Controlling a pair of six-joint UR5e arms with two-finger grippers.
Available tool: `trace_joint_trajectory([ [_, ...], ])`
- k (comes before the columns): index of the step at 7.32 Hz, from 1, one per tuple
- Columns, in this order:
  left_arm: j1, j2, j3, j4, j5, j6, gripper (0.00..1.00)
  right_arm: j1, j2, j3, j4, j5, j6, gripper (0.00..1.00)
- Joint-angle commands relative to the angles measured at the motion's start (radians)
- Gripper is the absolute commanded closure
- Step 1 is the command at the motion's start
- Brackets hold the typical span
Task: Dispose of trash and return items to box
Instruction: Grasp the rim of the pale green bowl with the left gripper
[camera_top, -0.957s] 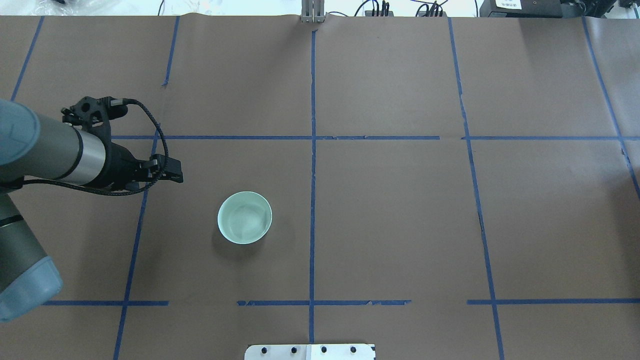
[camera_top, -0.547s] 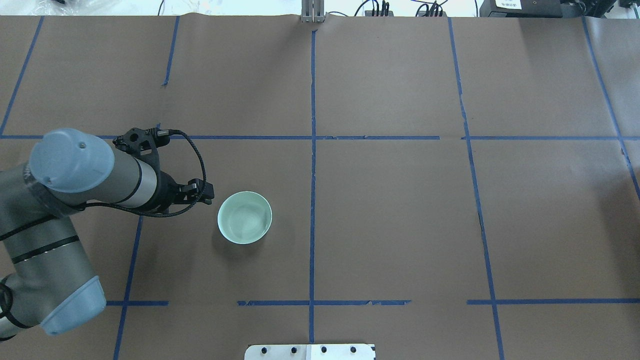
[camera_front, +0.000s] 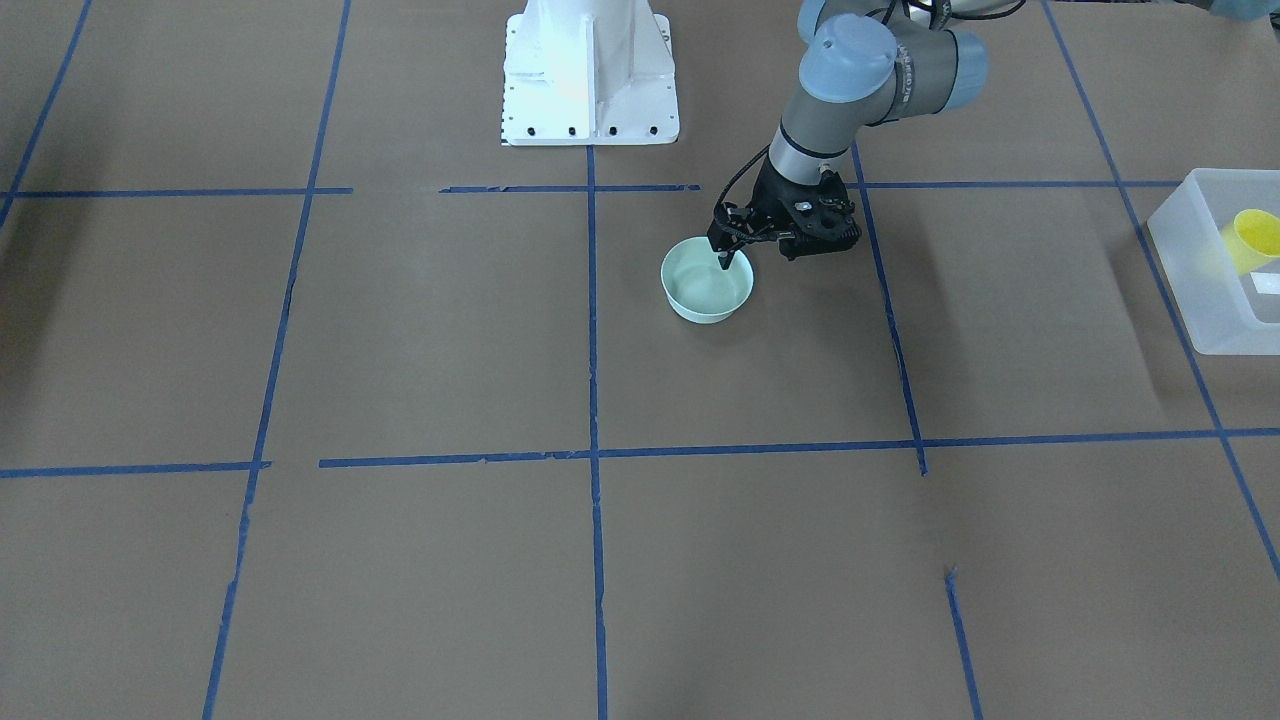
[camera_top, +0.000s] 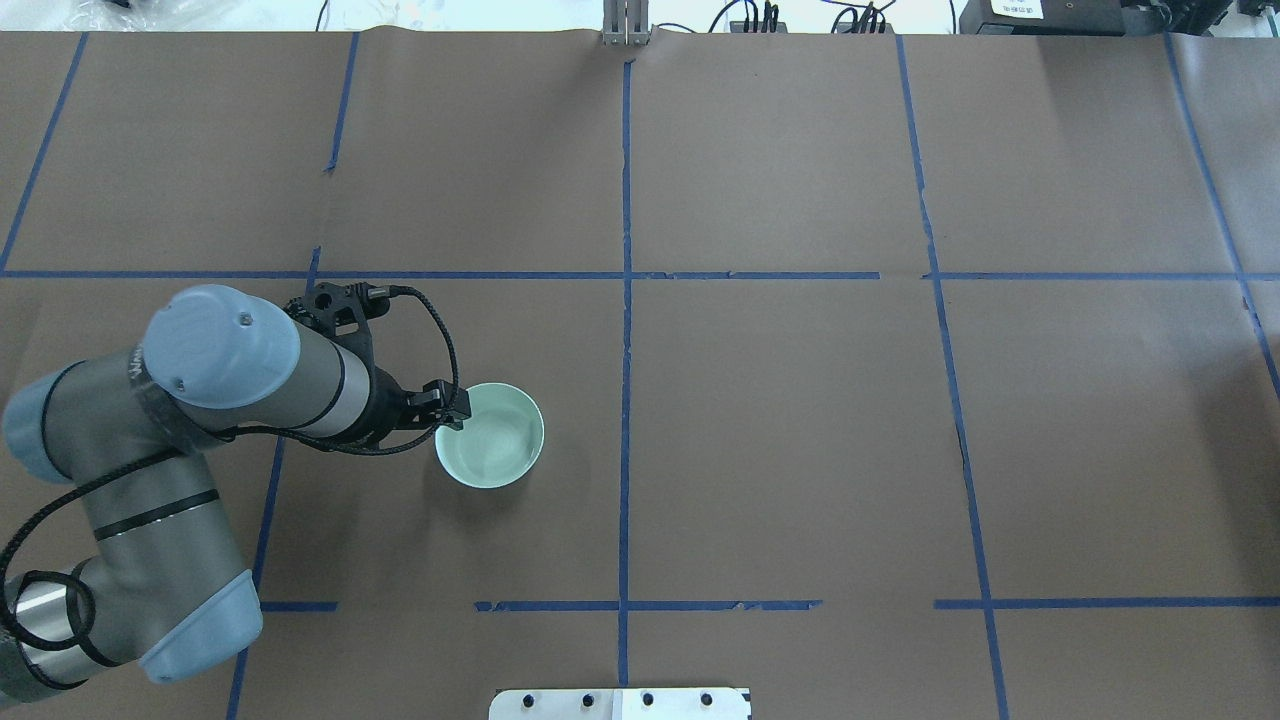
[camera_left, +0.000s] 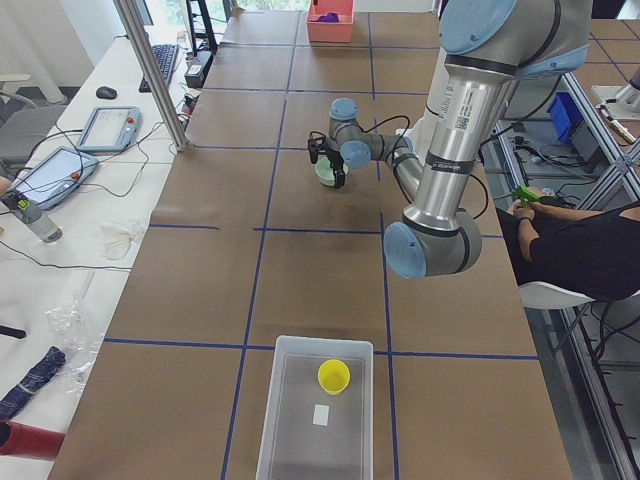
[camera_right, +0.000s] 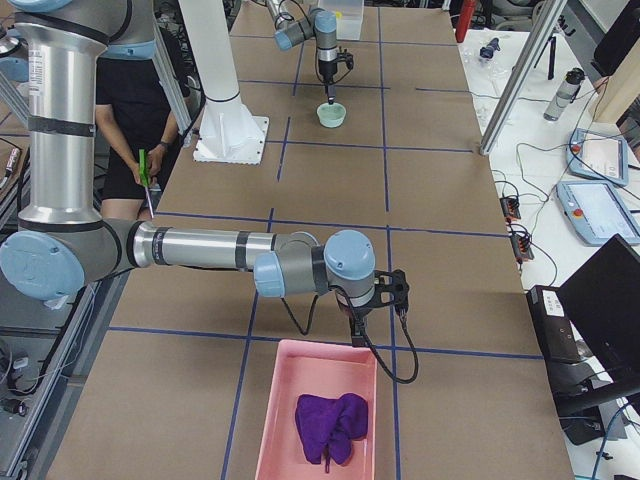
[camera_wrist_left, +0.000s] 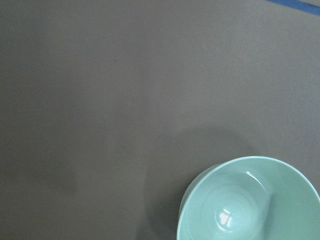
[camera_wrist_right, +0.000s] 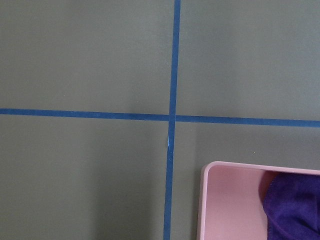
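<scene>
The pale mint-green bowl stands upright on the brown table, left of centre; it also shows in the front view and the left wrist view. My left gripper hangs at the bowl's left rim, looks open, and one finger dips just inside the rim. The yellow cup lies in the translucent box at the table's left end. My right gripper shows only in the right side view, over the table by a pink tray; I cannot tell whether it is open or shut.
A pink tray holding a purple cloth sits at the table's right end; its corner shows in the right wrist view. The white robot base stands at the near middle edge. Blue tape lines cross the table.
My left arm has swung in from the far left toward the bowl; its gripper now reaches the bowl's left rim. The bowl has not moved.
</scene>
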Motion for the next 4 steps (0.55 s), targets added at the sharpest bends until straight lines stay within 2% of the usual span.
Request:
trace_joint_trajectory([
  [1, 0.013, -0.008, 0.030, -0.001, 0.003, -0.001, 0.01, 0.000, 0.000, 0.000, 0.001, 0.008, 0.000, 0.00],
  [2, 0.013, -0.014, 0.041, -0.001, 0.005, -0.003, 0.14, 0.000, 0.000, 0.000, 0.001, 0.008, 0.000, 0.00],
  [4, 0.022, -0.016, 0.053, -0.003, 0.005, 0.000, 0.61, 0.000, 0.000, 0.000, 0.001, 0.008, 0.000, 0.00],
])
